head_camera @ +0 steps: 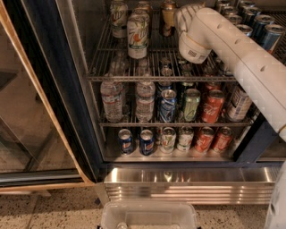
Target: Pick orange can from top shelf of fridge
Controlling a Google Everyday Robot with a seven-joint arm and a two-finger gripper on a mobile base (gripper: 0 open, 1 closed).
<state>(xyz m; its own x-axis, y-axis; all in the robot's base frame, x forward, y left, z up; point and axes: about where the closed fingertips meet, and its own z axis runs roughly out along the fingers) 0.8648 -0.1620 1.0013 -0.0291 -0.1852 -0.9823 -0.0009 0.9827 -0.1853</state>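
The fridge [67, 94] is shown with its glass door [27, 116] swung open to the left. The robot's white arm [241, 53] is extended from the right edge of the camera view into the upper compartment. The end effector [182, 17] is located above the top shelf [156, 58], near the back, just beside the right flank of the orange can [168, 13]; whether contact is made cannot be told, and whether the end effector is released or clenched cannot be told either, as it is masked by the wrist housing. The orange can is seen upright in the rear row of the top shelf. To its left, two white-and-green cans [137, 31] are placed one behind the other, the nearer one standing closer to the front rail. On the middle rack, two water bottles [111, 100] are set at the left, followed by a blue can [167, 105], a green can [191, 105] and a red Coca-Cola can [212, 106]. A row of smaller cans [168, 138] is arranged on the lowest rack. The ribbed stainless steel base [187, 185] is visible below, and a clear plastic bin [149, 214] is seen in front of it on the speckled floor [44, 210].
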